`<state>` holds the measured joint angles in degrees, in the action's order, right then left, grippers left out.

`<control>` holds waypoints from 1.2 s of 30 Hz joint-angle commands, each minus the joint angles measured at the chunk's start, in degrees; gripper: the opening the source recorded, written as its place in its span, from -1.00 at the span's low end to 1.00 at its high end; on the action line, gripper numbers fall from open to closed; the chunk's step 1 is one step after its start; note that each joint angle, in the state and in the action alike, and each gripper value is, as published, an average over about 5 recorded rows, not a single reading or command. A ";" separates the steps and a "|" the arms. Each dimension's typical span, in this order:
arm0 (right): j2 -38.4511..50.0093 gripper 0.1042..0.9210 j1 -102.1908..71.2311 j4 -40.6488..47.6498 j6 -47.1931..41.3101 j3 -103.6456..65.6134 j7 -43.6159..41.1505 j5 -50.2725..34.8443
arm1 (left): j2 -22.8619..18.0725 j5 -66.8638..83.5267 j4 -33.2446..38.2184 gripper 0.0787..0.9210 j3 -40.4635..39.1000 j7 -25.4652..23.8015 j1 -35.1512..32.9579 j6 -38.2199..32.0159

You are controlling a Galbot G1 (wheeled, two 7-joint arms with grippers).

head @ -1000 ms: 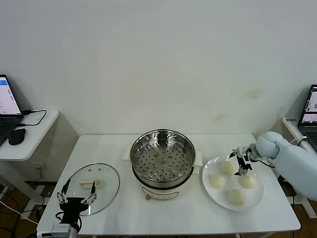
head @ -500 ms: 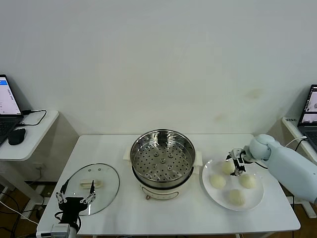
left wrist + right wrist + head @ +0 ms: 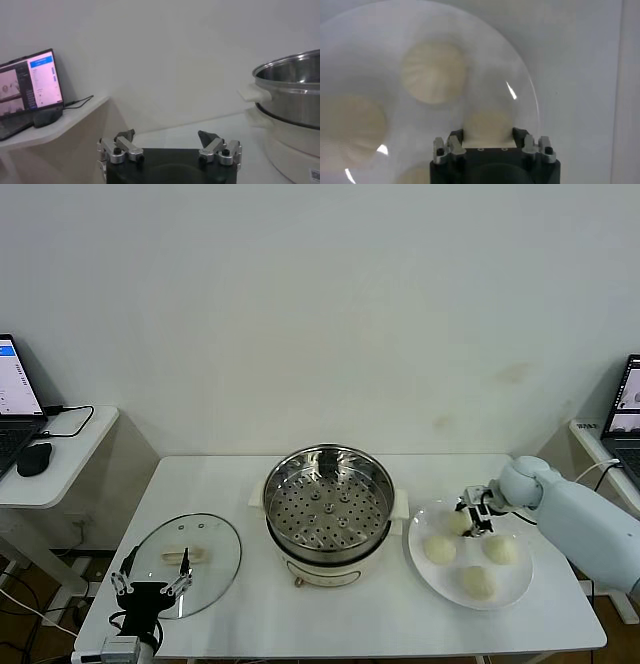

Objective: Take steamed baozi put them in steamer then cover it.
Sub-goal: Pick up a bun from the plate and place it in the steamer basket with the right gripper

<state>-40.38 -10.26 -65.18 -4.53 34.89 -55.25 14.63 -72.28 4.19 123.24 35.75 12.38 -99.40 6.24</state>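
Counter (image 3: 250, 604): white, against a plain wall.
Left gripper (image 3: 151, 587): parked at the near edge by the cover (image 3: 190, 562), jaws spread wide, empty.
Steamer (image 3: 328, 502): centre, tray bare.
Right gripper (image 3: 474, 516): jaws clamped on the far baozi (image 3: 459, 522); plate (image 3: 520, 582) carries all four.
Right wrist view: bun (image 3: 487, 126) pinched between the jaws.

Plain cream wall (image 3: 320, 304), white table (image 3: 230, 484), side desk (image 3: 60, 454) with laptop (image 3: 15, 399).
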 commanded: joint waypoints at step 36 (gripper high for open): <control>-13.40 0.05 52.69 -14.67 3.54 38.17 3.29 -31.45 | 1.74 2.85 0.59 0.77 0.43 -0.11 0.63 0.26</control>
<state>-46.94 33.97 -78.72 -1.74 66.50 -52.99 -12.11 -70.48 7.06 123.85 36.20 12.27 -98.75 6.51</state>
